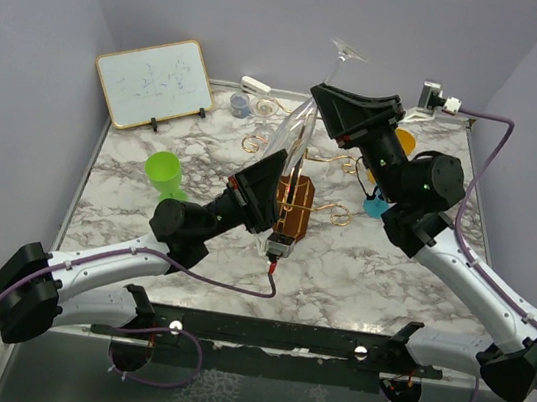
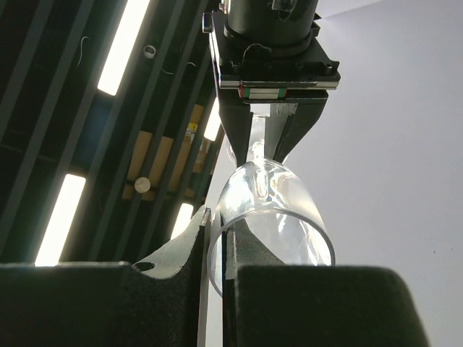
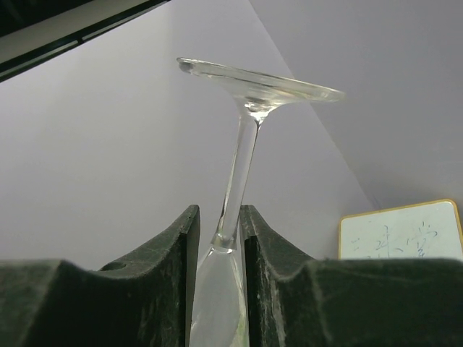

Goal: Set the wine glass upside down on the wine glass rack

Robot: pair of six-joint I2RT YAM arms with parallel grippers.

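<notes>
We couldn't read the scribbles on the whiteboard (image 1: 155, 81) at the table's (image 1: 388, 280) far left corner. Our left tool (image 2: 215, 224) pinched the rim of the upside-down wine glass (image 1: 294, 134) above the half-hidden wine glass rack (image 1: 333, 211). Our right tool (image 3: 219, 224) sat around the stem; squeezing or not, we couldn't tell.

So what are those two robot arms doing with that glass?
Together they have one wine glass upside down, foot in the air. The left gripper pinches the rim of the bowl, and the right gripper is closing where the bowl meets the stem. The glass is up over the wine glass rack on the table; it isn't hung on the rack yet.
</notes>
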